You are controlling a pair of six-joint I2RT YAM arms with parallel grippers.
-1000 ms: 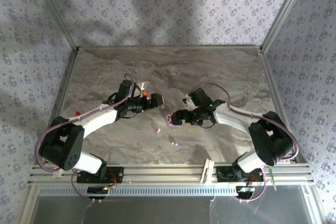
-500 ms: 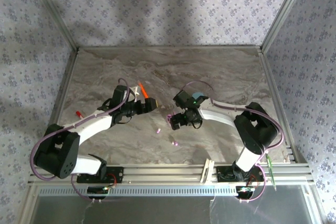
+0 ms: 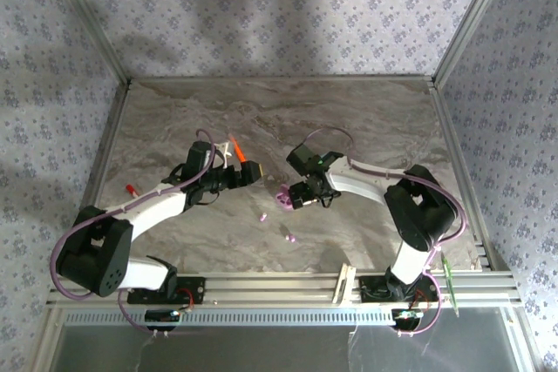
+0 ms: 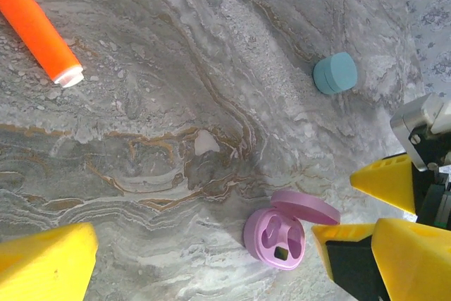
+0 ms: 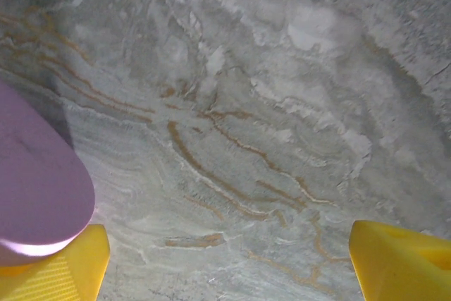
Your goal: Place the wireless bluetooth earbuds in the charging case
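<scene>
One pink lid [image 5: 39, 195], cropped at left

Pink charging case [image 4: 276, 239] sat open on the worktop [image 3: 174, 119], and there was its lid [image 4: 307, 207], hinged back and tilted up! Two moulded wells faced upward, one with a small dark mark. The first pink earbud [image 3: 262, 216] lay loose just on the near side of the case. The second pink earbud [image 3: 291, 237] lay nearer the front edge, apart from its partner. The closed cyan case [image 4: 335, 73] rested well apart from the pink one.
</scene>
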